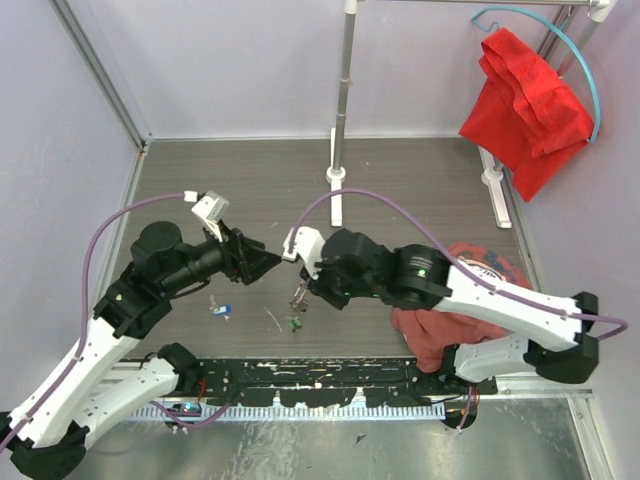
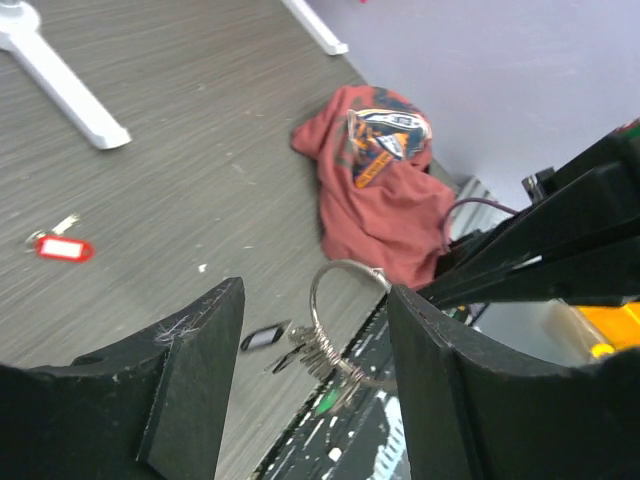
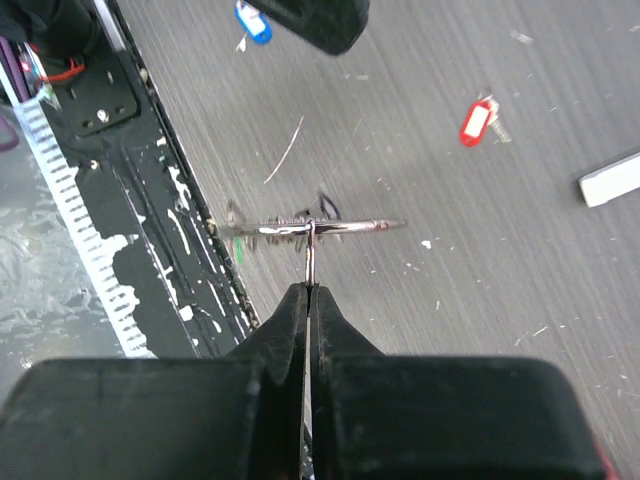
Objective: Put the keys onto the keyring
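The right tool (image 3: 308,292) is seen with its fingers pressed together, pinching the keyring (image 3: 312,228) by its wire. The ring is held clear of the tabletop (image 1: 400,180), just ahead of the fingertips, and is shown edge-on in the right wrist view. A small bunch of keys (image 2: 312,355) is carried on the lower part of the ring. A black tag (image 2: 265,338) is seen just beside the bunch; whether it hangs from the ring cannot be told.

The left tool (image 2: 315,292) is spread, and nothing is gripped by it. The ring is framed in the gap ahead of this tool, apart from both of its fingers (image 2: 195,360). In the overhead view the two tools are pointed towards each other and are near, but not touching.

A blue-tagged key (image 3: 253,22) is lying on the tabletop ahead and to the left of the right tool, under the left tool. A red-tagged key (image 3: 477,120) is lying ahead and to the right of the right tool, well apart from the ring. A thin wire piece (image 3: 285,150) is lying between the ring and the blue-tagged key. A crumpled rust-red T-shirt (image 2: 380,190) is lying beyond the ring as seen from the left tool.
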